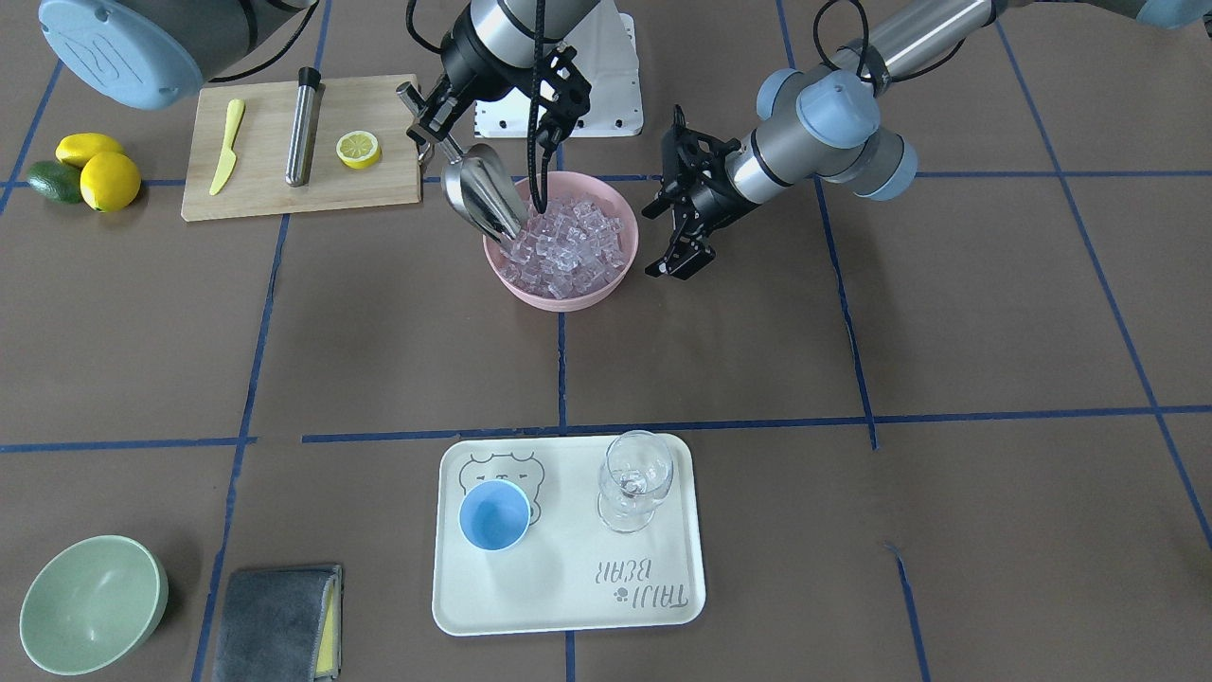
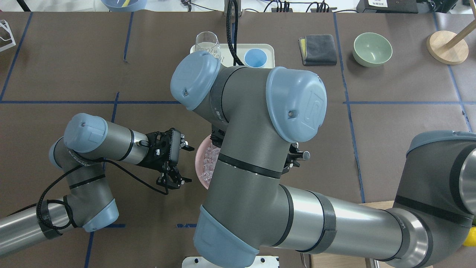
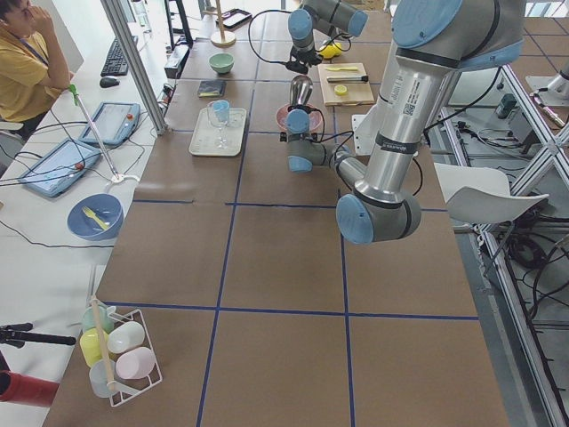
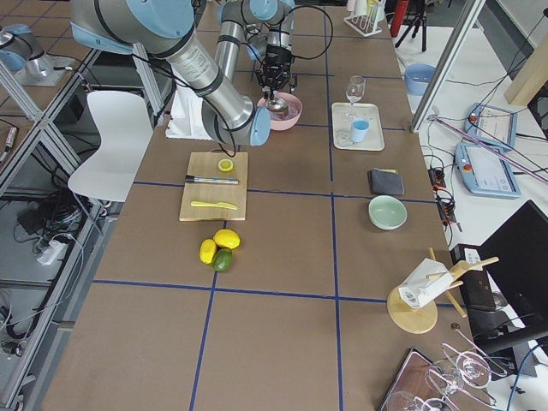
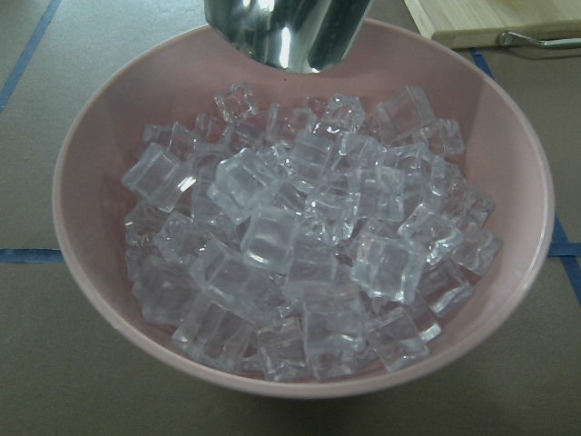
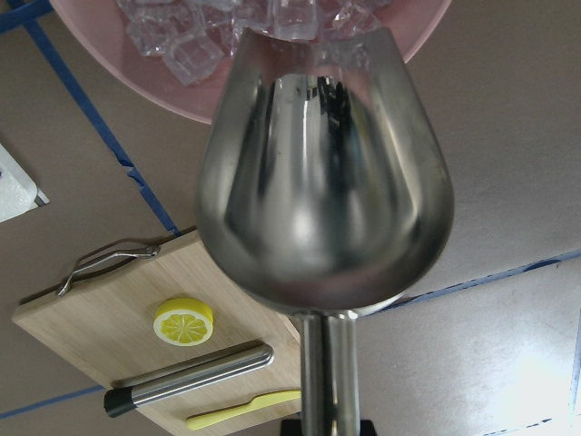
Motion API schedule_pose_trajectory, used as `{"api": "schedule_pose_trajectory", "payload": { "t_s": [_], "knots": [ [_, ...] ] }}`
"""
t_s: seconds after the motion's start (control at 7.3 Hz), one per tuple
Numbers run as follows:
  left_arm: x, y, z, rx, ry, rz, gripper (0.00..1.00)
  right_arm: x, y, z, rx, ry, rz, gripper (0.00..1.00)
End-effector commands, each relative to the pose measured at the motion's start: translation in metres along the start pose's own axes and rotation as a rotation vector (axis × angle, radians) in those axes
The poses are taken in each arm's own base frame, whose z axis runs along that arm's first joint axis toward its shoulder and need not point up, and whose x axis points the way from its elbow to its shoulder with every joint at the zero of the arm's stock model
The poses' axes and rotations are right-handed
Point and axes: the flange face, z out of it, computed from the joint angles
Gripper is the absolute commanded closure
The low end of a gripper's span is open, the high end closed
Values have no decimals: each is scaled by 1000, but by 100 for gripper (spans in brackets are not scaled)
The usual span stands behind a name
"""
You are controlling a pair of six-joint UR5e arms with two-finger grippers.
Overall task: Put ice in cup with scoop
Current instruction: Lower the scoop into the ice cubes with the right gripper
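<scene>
My right gripper (image 1: 424, 128) is shut on the thin handle of the steel scoop (image 1: 483, 194). The scoop tilts down, and its tip is at the near edge of the ice (image 1: 566, 248) heaped in a pink bowl (image 1: 559, 298). In the right wrist view the scoop's blade (image 6: 322, 182) looks empty. My left gripper (image 1: 656, 242) is open and empty, just beside the bowl; it also shows in the overhead view (image 2: 189, 164). The light-blue cup (image 1: 494, 514) stands empty on a white tray (image 1: 568, 606) across the table. The left wrist view shows the ice (image 5: 309, 236) close up.
A clear stemmed glass (image 1: 634, 478) stands on the tray beside the cup. A cutting board (image 1: 379, 194) holds a yellow knife, a steel cylinder and a lemon half. Lemons and an avocado (image 1: 85, 170), a green bowl (image 1: 90, 601) and a grey cloth (image 1: 279, 620) lie further off.
</scene>
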Motion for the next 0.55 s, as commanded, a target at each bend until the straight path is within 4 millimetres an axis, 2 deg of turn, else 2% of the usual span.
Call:
{"api": "schedule_pose_trajectory", "payload": {
  "t_s": [0.0, 0.41],
  "knots": [
    [0, 1, 0, -2, 0, -1, 0, -10, -13, 0, -19, 3, -17, 100],
    [0, 2, 0, -3, 0, -2, 0, -21, -30, 11, -22, 32, -45, 100]
  ]
}}
